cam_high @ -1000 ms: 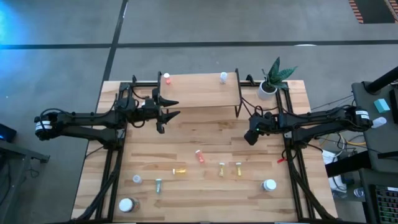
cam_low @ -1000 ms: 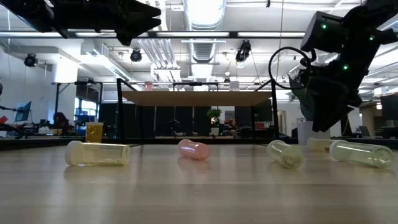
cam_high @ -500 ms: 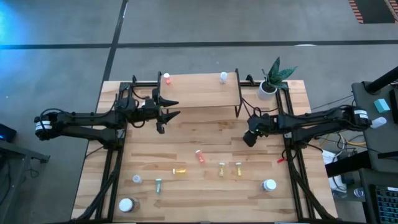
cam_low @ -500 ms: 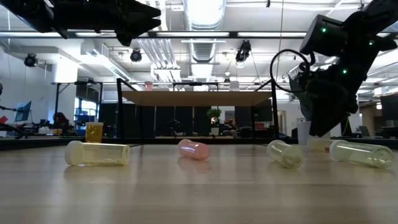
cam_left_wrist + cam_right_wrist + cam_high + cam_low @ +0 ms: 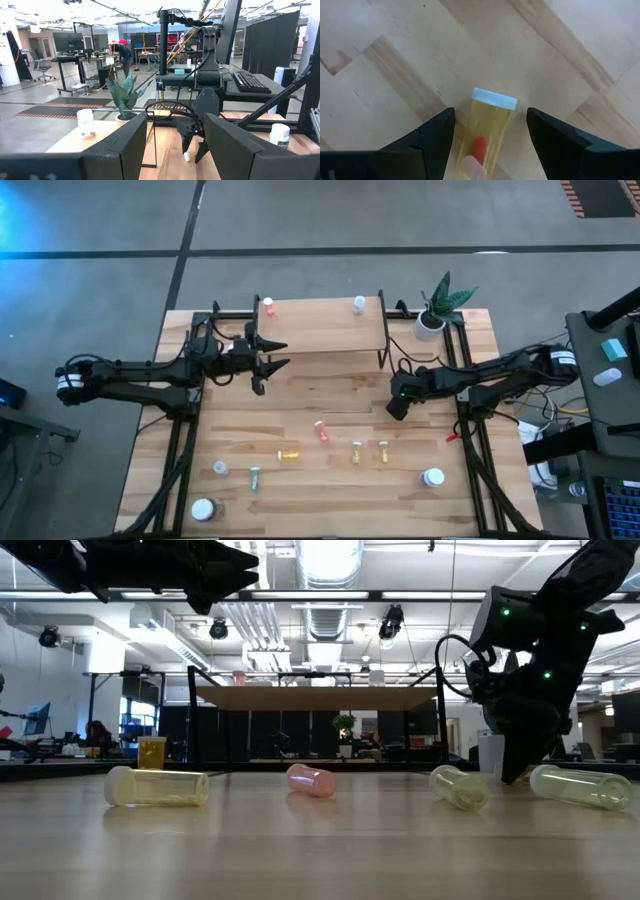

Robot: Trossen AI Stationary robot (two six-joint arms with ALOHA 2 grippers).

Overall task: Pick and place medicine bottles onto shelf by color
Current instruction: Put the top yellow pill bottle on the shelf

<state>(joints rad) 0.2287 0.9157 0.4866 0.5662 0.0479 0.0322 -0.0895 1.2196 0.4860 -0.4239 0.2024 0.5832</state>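
Note:
A yellow medicine bottle [image 5: 489, 127] with a white cap [image 5: 494, 98] lies on its side on the table. My right gripper [image 5: 491, 114] points steeply down over it, open, one finger on either side and apart from it. From above, the right gripper [image 5: 395, 408] hides this bottle. My left gripper [image 5: 283, 353] waits open and level by the shelf's left front corner. The shelf [image 5: 320, 328] stands at the far middle on black legs. On it stand an orange bottle [image 5: 267, 305] and a white one [image 5: 359, 303].
Other bottles lie on the table nearer the front: red [image 5: 322, 430], orange [image 5: 289, 453], two yellow [image 5: 357, 452] [image 5: 384, 448], green [image 5: 254, 477], and white-capped ones [image 5: 204, 509] [image 5: 433, 477]. A potted plant [image 5: 437, 305] stands at the far right.
My right gripper has sunk toward the table and shifted slightly toward the table's left, still open, and now stands low over the yellow bottle. The bottles have kept their places.

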